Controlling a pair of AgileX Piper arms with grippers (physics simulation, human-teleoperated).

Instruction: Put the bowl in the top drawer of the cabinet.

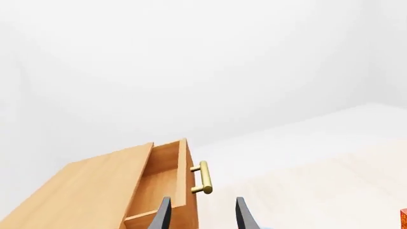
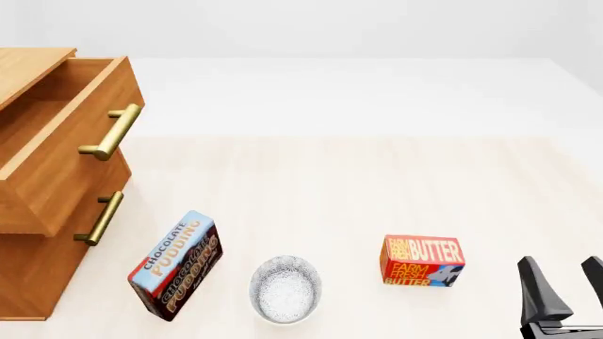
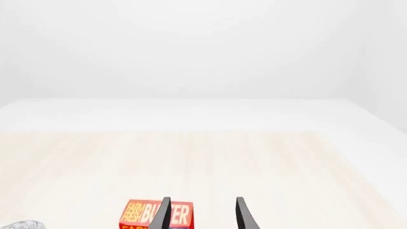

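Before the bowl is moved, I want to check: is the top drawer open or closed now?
Open. The top drawer stands out past the lower drawer, and its bare wooden inside shows from above.

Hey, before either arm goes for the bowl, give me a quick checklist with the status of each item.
1. Top drawer open: ok, pulled out of the cabinet.
2. Drawer free of contents: cannot tell, only part of its inside shows.
3. Bowl upright and free: ok, apart from the pudding box and the butter box.
4. Right gripper ready: ok, jaws apart, holding nothing.
5. Left gripper ready: ok, jaws apart, empty, well back from the drawer handle.
6. Bowl in the left wrist view: not ok.
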